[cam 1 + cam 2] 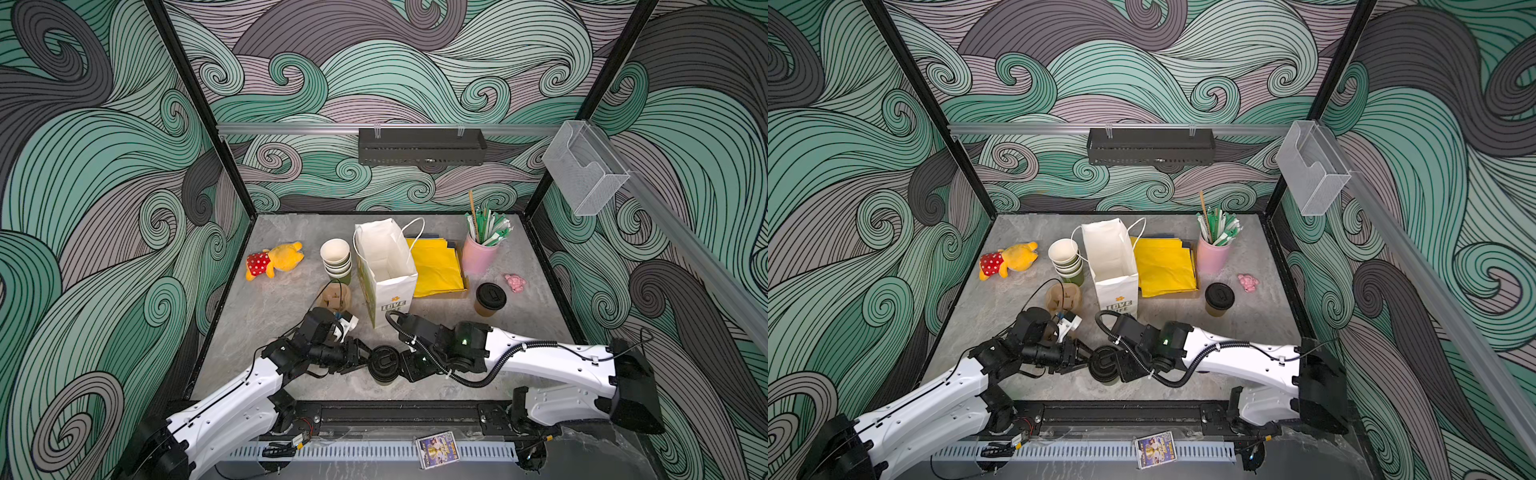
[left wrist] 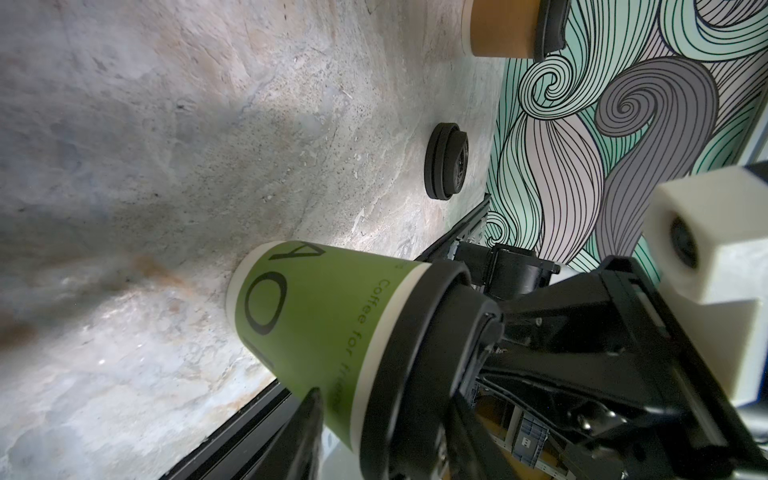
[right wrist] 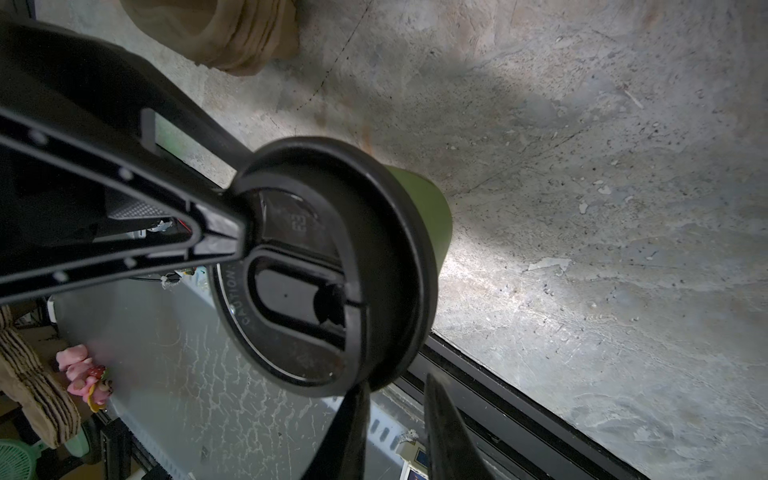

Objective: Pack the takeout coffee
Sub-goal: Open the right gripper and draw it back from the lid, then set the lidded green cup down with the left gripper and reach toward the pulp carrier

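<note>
The takeout coffee shows as two lidded cups. A green cup (image 2: pixel 316 316) with a black sip lid (image 1: pixel 384 362) stands near the table's front edge, between both grippers. My left gripper (image 1: pixel 365 358) is shut on its upper body from the left, with one finger (image 2: pixel 303 432) along the green wall. My right gripper (image 3: pixel 397 386) reaches in from the right and pinches the lid's (image 3: pixel 316 266) rim. The tan-brown cup (image 1: pixel 490 300) with a black lid stands alone at the right, free of both arms. A white paper bag (image 1: pixel 390 299) stands open at the table's middle.
Nested lidless cups (image 1: pixel 336 259) and a brown pulp holder (image 1: pixel 336 297) sit left of the bag. Behind it lie yellow sheets (image 1: pixel 436 266) and a pink pot of straws (image 1: pixel 480 253). A plush toy (image 1: pixel 276 259), a pink trinket (image 1: pixel 515 282) and loose black lids (image 2: pixel 446 164) also lie here.
</note>
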Motion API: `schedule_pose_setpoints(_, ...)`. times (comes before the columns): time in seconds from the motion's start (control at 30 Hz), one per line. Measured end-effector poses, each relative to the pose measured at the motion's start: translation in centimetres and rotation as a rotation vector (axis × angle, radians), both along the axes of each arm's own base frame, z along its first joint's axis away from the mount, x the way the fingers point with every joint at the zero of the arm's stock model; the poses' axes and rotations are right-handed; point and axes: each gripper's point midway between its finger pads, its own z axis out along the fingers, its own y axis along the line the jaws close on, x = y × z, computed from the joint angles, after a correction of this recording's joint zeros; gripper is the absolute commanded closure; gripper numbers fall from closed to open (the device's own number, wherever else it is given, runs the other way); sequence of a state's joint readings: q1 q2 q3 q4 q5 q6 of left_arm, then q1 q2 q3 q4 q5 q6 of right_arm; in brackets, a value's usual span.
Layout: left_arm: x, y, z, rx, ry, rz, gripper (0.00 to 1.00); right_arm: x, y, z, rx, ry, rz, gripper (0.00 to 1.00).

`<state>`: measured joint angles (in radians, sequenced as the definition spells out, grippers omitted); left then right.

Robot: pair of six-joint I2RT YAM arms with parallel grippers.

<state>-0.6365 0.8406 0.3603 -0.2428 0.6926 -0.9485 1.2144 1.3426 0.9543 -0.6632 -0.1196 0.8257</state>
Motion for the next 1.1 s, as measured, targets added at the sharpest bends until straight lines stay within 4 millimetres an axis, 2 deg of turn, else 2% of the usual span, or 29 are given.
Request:
schedule_pose_setpoints(0.33, 0.0, 0.0, 0.0, 0.0, 0.0, 0.0, 0.54, -0.1, 0.0, -0.2, -0.029, 0.001, 0.009, 0.74)
schedule_pose_setpoints(0.67, 0.1, 0.0, 0.0, 0.002, -0.003, 0.002, 0.54, -0.1, -0.7, 0.6, 0.042, -0.08, 0.041, 0.55)
schedule_pose_setpoints(0.93, 0.0, 0.0, 0.1, 0.0, -0.005, 0.002, 0.51, 1.4, -2.3, 5.2, 0.222, -0.246, -0.019, 0.54)
schedule_pose_setpoints(1.1, -0.1, 0.2, 0.0, 0.005, -0.006, 0.005, 0.44, 2.2, -3.5, 4.8, 0.211, -0.272, -0.069, 0.54)
